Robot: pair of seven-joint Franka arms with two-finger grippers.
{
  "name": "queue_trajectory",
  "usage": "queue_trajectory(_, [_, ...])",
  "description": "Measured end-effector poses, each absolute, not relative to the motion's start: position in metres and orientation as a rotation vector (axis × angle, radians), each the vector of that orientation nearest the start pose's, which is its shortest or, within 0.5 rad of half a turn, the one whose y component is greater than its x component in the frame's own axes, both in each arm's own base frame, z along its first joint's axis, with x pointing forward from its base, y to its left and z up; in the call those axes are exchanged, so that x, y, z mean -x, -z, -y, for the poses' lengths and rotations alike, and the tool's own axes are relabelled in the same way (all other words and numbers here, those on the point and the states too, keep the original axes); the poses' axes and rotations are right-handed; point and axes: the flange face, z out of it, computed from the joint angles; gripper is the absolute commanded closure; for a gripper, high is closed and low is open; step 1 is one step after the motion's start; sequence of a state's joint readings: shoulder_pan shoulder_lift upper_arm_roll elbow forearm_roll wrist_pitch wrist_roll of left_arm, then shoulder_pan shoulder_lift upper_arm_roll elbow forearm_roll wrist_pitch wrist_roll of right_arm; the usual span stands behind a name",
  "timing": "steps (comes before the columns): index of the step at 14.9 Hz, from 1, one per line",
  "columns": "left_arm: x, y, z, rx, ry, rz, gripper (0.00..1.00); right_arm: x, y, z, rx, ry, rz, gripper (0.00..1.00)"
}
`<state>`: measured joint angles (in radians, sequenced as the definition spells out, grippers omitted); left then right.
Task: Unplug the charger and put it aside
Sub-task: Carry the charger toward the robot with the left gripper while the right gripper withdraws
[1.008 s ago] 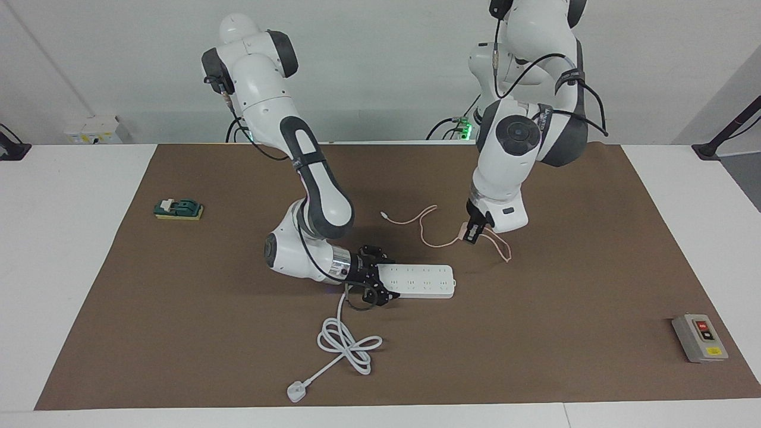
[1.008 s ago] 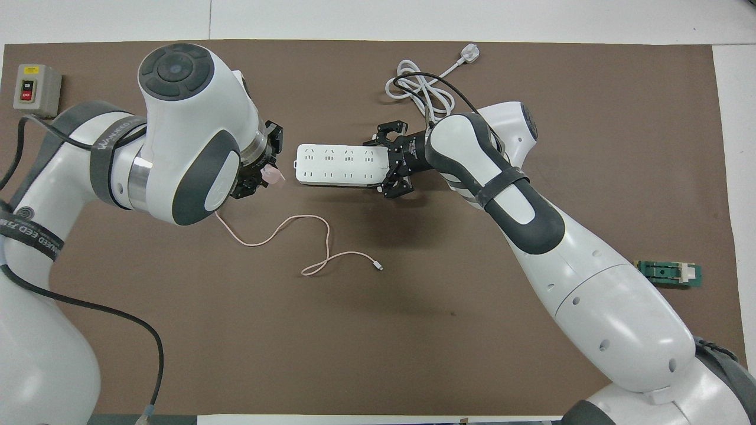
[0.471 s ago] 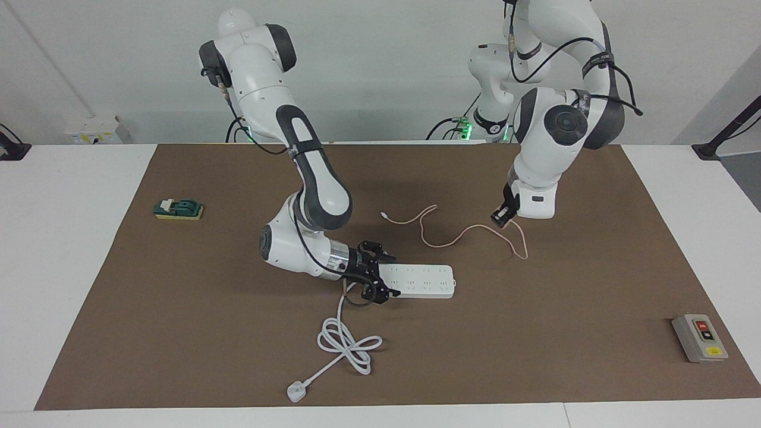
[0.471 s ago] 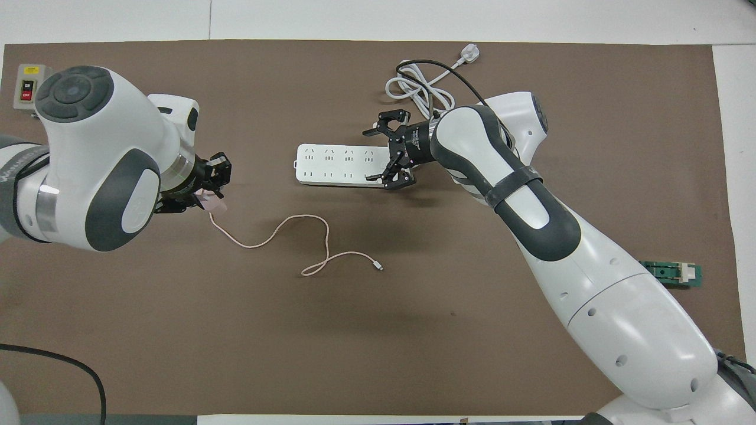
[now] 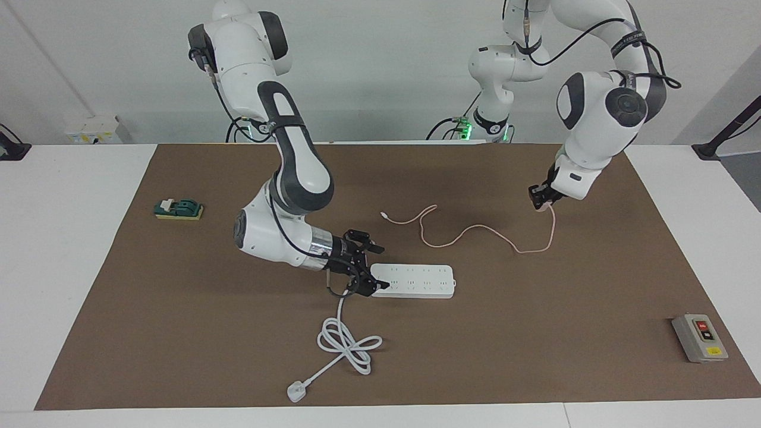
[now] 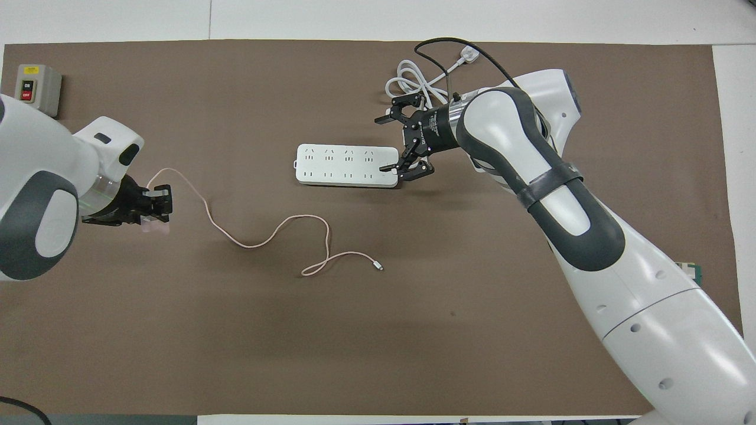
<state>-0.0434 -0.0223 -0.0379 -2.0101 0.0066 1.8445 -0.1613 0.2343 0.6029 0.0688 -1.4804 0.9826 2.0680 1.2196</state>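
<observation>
The charger [image 6: 155,224], a small pale pink cube, hangs above the brown mat toward the left arm's end of the table, with my left gripper [image 6: 157,205] shut on it. It is free of the white power strip [image 5: 416,280]. Its thin pink cable [image 5: 523,252] droops from the left gripper [image 5: 540,201] to the mat and trails in loops toward the table's middle. My right gripper [image 5: 370,268] stands open at the strip's corded end, its fingers raised higher than the strip.
The strip's thick white cord [image 5: 345,342] coils on the mat and ends in a white plug [image 5: 295,391] at the edge farthest from the robots. A grey switch box [image 5: 700,337] sits near the left arm's corner. A green block [image 5: 178,208] lies toward the right arm's end.
My left gripper has carried the charger away from the power strip toward the left arm's end, dragging the cable along. My right gripper has risen at the strip's corded end.
</observation>
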Motion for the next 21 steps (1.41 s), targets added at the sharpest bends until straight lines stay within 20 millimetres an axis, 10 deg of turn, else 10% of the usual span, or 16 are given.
queue_trajectory(4, [-0.514, -0.442, -0.008, 3.14, -0.24, -0.117, 1.0, -0.667, -0.398, -0.231, 2.059, -0.653, -1.5, 0.0])
queue_trajectory(10, [-0.5, -0.396, -0.019, 3.292, -0.095, -0.21, 1.0, -0.633, -0.487, -0.214, 2.416, -0.442, -1.304, 0.0])
queue_trajectory(19, [-0.478, -0.326, -0.05, 3.424, 0.013, -0.114, 1.0, -0.603, -0.557, -0.103, 2.986, -0.174, -0.216, 0.0])
queue_trajectory(20, [-0.478, -0.323, -0.054, 3.447, 0.022, -0.084, 0.64, -0.599, -0.565, -0.09, 3.01, -0.156, -0.104, 0.0])
queue_trajectory(21, [-0.477, -0.321, -0.059, 3.468, 0.032, -0.067, 0.01, -0.595, -0.573, -0.078, 3.03, -0.143, -0.009, 0.0])
